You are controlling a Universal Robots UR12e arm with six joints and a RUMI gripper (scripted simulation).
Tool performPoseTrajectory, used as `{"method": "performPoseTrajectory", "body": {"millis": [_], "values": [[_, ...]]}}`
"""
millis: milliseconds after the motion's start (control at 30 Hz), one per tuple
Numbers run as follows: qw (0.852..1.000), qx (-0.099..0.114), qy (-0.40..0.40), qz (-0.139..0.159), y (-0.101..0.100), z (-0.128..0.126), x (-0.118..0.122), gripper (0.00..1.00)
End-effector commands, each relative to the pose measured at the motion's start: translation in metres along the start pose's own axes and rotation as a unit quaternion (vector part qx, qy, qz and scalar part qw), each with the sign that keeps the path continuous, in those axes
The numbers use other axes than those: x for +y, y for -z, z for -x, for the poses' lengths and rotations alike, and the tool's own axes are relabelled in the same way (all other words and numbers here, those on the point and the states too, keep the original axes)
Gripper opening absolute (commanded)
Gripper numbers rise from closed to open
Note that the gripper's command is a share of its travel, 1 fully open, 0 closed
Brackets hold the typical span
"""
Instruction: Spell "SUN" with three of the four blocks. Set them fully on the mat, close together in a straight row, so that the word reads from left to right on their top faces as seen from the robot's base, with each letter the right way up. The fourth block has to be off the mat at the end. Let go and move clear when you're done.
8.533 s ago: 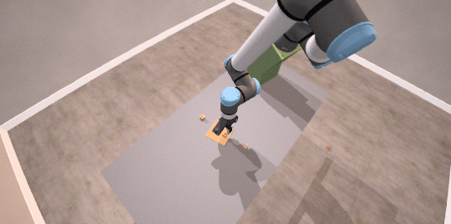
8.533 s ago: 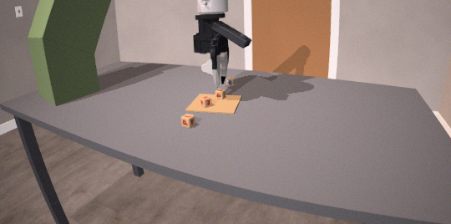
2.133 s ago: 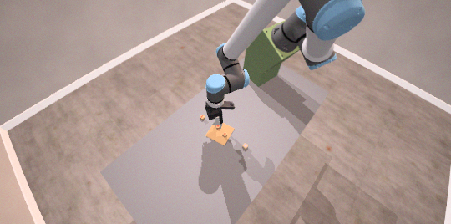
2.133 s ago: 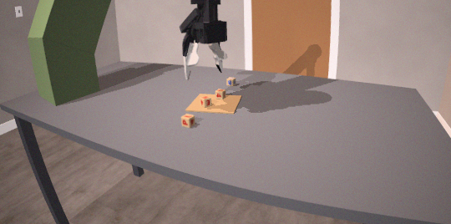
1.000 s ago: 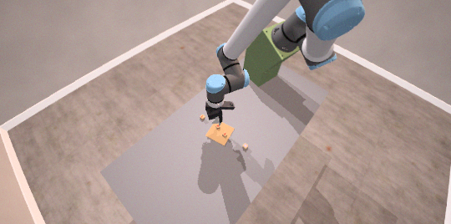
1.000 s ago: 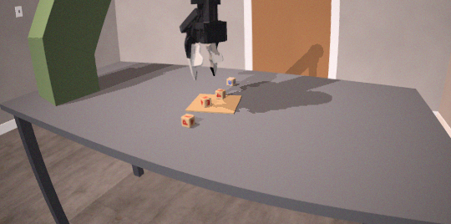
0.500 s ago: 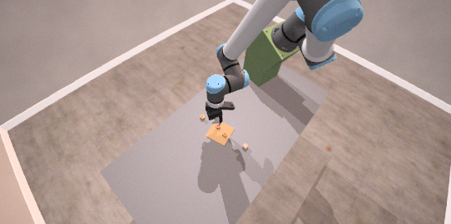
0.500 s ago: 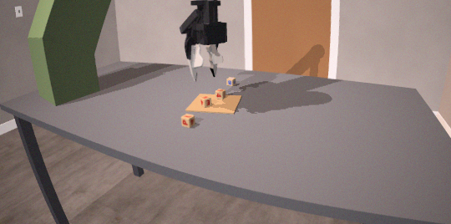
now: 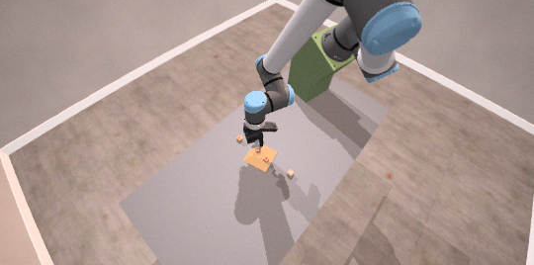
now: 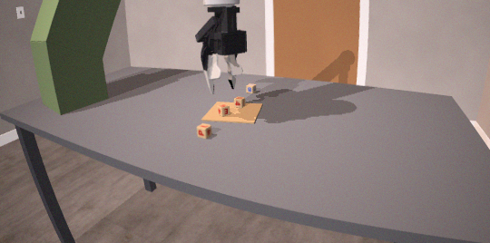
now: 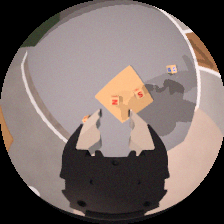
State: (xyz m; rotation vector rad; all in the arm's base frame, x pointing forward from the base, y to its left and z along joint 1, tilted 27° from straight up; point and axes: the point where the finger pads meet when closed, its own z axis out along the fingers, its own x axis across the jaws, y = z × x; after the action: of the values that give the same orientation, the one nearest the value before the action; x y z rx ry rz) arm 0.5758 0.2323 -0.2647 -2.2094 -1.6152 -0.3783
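Observation:
My gripper (image 9: 260, 143) (image 10: 222, 90) (image 11: 114, 109) is part-open and empty, pointing down above the mat (image 9: 254, 161) (image 10: 251, 114) (image 11: 127, 75). On the mat stand the N block (image 9: 257, 150) (image 10: 223, 111) (image 11: 115, 101) and the S block (image 9: 266, 159) (image 10: 240, 102) (image 11: 139, 93), with a gap between them. Seen from the base, S is left of N. A block with blue letters (image 9: 290, 172) (image 10: 250, 88) (image 11: 172, 69) lies off the mat beyond S; its top is too small to read. Another block (image 9: 239, 138) (image 10: 204, 131) (image 11: 86, 119) lies off the mat beyond N, with a red P on one side.
The green base pedestal (image 9: 309, 73) (image 10: 77, 53) stands at the table's base end. The arm's shadow falls across the table (image 9: 198, 187) (image 10: 340, 162) beside the mat and near the blue-lettered block. In the wrist view, the P-sided block is partly hidden by a finger.

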Motion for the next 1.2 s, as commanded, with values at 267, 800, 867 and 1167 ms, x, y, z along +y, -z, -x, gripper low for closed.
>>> {"method": "performPoseTrajectory", "body": {"millis": [267, 800, 867, 1167], "values": [[1.0, 0.0, 0.0, 0.001, -0.017, 0.0, 0.001, 0.37], [1.0, 0.0, 0.0, 0.001, -0.031, 0.0, 0.001, 0.37], [1.0, 0.0, 0.0, 0.001, -0.032, 0.0, 0.001, 0.37], [1.0, 0.0, 0.0, 0.001, -0.032, 0.0, 0.001, 0.37]]}}
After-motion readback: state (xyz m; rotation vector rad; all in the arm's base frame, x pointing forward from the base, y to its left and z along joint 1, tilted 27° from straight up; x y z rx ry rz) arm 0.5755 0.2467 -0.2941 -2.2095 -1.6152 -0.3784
